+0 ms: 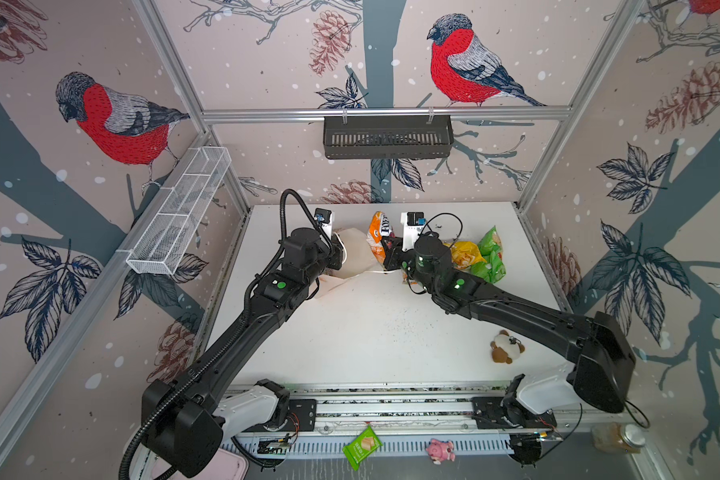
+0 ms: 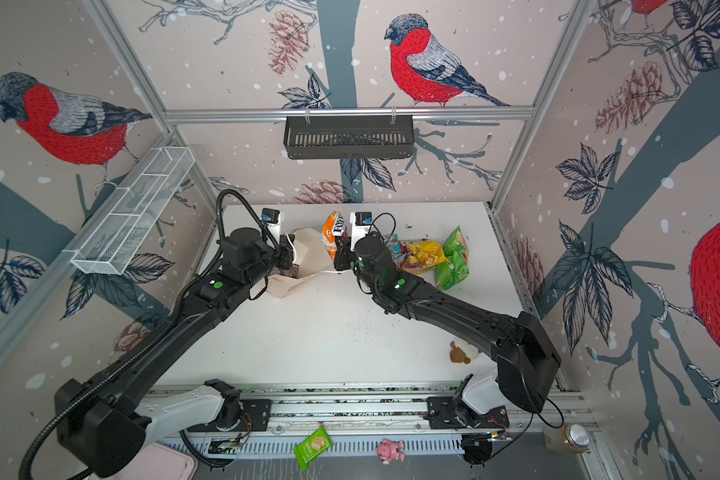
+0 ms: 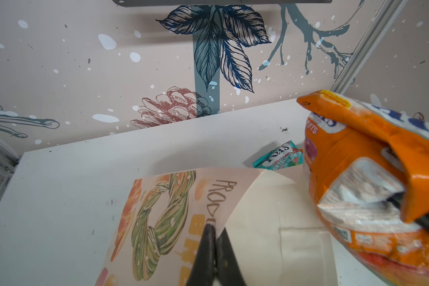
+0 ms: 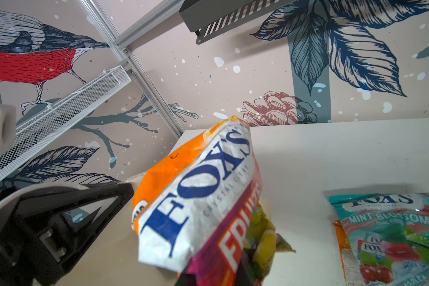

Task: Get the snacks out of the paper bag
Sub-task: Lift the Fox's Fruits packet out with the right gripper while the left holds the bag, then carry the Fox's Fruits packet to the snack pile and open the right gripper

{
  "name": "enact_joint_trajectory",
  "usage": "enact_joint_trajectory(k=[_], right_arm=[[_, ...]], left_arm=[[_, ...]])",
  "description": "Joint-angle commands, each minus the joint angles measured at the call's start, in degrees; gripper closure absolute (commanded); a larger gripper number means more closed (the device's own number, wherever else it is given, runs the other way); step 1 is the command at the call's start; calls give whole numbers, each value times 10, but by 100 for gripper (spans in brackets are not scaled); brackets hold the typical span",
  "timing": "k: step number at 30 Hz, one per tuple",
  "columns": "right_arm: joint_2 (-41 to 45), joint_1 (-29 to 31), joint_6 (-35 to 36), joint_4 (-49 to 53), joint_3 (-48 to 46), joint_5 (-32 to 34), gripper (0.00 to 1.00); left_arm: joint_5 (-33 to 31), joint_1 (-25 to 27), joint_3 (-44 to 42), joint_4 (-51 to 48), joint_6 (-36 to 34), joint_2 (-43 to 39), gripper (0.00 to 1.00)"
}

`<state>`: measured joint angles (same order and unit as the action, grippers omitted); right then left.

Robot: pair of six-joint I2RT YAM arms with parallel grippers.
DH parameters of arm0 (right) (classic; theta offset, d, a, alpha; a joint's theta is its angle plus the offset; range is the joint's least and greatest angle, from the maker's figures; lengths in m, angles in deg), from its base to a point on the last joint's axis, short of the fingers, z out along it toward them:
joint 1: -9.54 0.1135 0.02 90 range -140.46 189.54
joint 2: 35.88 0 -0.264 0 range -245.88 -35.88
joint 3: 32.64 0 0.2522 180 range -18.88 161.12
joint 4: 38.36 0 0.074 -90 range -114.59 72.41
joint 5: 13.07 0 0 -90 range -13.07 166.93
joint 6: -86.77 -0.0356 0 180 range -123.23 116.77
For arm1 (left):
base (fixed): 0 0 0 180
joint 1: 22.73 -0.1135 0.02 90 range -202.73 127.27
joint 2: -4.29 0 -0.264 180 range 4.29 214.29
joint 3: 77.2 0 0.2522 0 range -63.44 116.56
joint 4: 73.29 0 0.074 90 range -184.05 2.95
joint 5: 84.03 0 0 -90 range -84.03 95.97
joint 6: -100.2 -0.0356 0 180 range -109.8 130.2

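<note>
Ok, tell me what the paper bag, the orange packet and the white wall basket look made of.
The paper bag: matte cream paper, sharply creased, flat printed panel. The orange packet: glossy foil or plastic film, crinkled and glinting. The white basket: fine see-through mesh, probably painted metal wire.

The enclosure walls (image 1: 267,75) carry pale pink wallpaper printed with red-breasted birds, pine cones, leaves and grey branches. Aluminium profiles (image 1: 383,113) frame the corners. A black slotted tray (image 1: 387,137) hangs from the rear profile. A white mesh basket (image 1: 184,208) is mounted on the left wall. The tabletop (image 1: 371,332) is white.
</note>
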<state>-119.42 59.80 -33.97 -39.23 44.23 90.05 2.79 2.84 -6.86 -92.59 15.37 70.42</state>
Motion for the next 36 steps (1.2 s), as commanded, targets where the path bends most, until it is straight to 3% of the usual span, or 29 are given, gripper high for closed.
enact_joint_trajectory(k=[1,14,21,30,36], right_arm=[[3,-4,-18,-31,12,-22,95],[-53,-23,37,-39,145,-22,97],[-40,-64,52,-25,162,-20,97],[43,-152,16,37,37,6,97],[122,-157,-22,107,-101,88,95]], left_arm=[[11,-2,-5,25,10,-3,100],[12,-2,-20,31,6,-28,100],[7,-2,-23,32,5,-33,100],[-2,-2,-25,33,2,-36,100],[-12,-2,-25,30,-2,-39,100]])
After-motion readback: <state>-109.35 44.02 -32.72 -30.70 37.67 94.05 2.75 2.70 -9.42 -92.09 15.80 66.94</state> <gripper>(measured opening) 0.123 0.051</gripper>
